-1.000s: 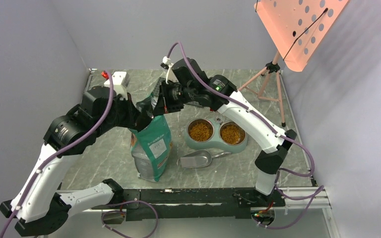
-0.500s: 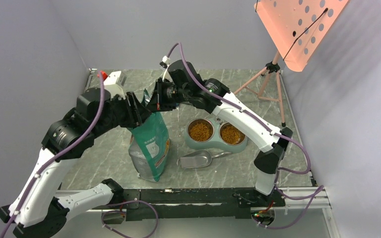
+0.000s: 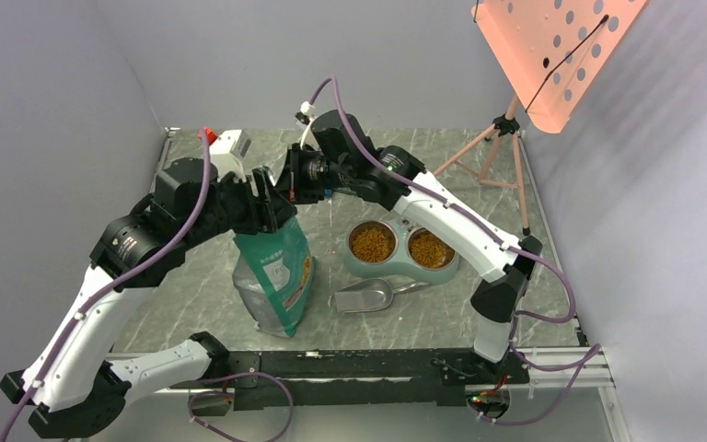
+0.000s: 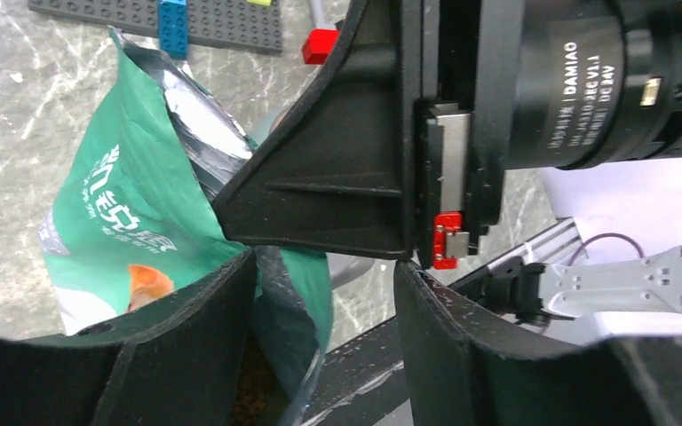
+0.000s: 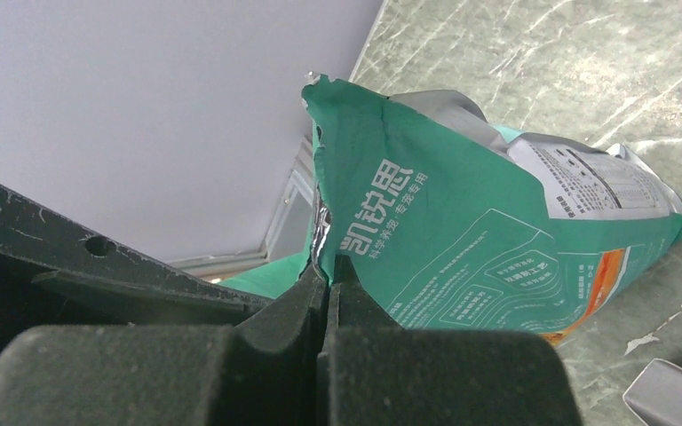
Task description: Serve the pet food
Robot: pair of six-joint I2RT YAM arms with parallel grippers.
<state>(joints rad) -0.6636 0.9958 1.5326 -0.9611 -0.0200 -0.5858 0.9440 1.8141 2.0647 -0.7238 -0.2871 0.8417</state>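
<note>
My right claw (image 5: 327, 282) is pressed together on the torn top lip of the pouch (image 5: 462, 257), pinching the teal foil flat. My left claw (image 4: 326, 266) is spread, with the opposite wall of the pouch mouth lying against one finger but not gripped. The pet food (image 3: 372, 243) sits in both cups of the twin bowl dish (image 3: 403, 270), right of centre in the top view, with the scoop (image 3: 365, 296) just below it on the tabletop (image 3: 193, 285) — so serving looks all but done, and I judge the step in hand is managing the pouch mouth. To do it well I should hold the pouch upright, shut the left claw only once the lip sits squarely between its fingers, and mind the crowding, since both claws are close together over the pouch. Whether kibble remains inside I cannot tell — my arms hide the mouth from above, and the left wrist view shows only a dim brownish patch at its bottom edge
</note>
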